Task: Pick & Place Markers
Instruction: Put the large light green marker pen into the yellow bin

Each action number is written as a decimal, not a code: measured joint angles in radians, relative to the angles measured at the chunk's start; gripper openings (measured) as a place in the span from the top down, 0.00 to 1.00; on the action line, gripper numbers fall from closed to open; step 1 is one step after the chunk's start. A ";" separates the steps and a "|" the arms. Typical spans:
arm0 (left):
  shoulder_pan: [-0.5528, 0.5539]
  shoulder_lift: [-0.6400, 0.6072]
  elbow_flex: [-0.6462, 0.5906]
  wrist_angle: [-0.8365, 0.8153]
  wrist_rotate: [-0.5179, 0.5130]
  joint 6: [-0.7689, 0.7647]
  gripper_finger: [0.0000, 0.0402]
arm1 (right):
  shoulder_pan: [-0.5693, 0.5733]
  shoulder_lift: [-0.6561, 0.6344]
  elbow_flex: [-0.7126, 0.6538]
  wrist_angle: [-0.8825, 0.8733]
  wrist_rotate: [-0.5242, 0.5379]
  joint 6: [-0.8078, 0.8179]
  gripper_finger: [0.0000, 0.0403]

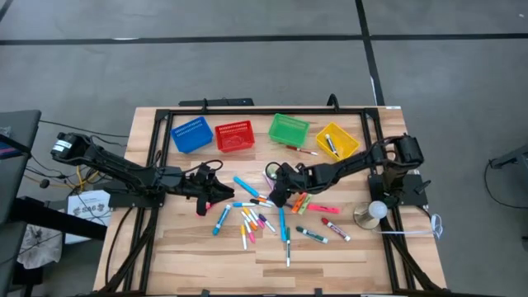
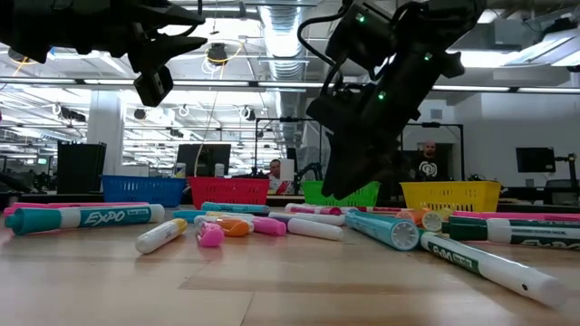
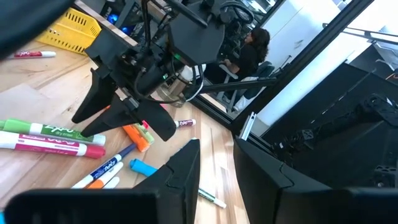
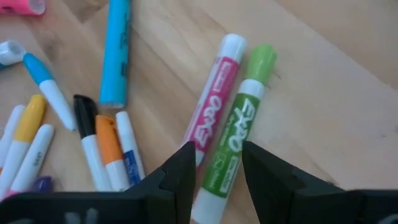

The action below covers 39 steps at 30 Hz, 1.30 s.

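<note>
Green-capped and green-bodied, the Expo marker [image 4: 235, 144] lies flat on the wood just past your right tool [image 4: 216, 163], its near end showing in the gap between the two part-open fingers [image 4: 178, 171]; nothing is clamped. A pink Expo marker [image 4: 213, 102] lies touching it, side by side. To one side you see a light blue marker [image 4: 116, 53] and a cluster of white-bodied markers [image 4: 99, 144] with orange, yellow, black and blue caps.

From above, your right tool [image 1: 278, 196] sits low over the middle of the table [image 1: 346, 264], at the edge of the scattered markers [image 1: 264, 221]. Your left tool [image 1: 204, 198] hovers beside the pile's other edge, fingers slightly apart and holding nothing. Along the table's far side stand a blue basket [image 1: 190, 134], a red basket [image 1: 234, 136], a green basket [image 1: 288, 129] and a yellow basket [image 1: 337, 142].
</note>
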 joint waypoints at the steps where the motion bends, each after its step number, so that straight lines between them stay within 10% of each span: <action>1: 0.000 0.000 0.000 0.000 0.000 0.000 0.76 | -0.005 0.000 0.000 -0.003 0.006 0.000 0.70; 39: 0.000 0.000 0.001 0.000 -0.003 0.002 0.76 | -0.045 0.101 0.004 0.071 -0.029 -0.045 0.69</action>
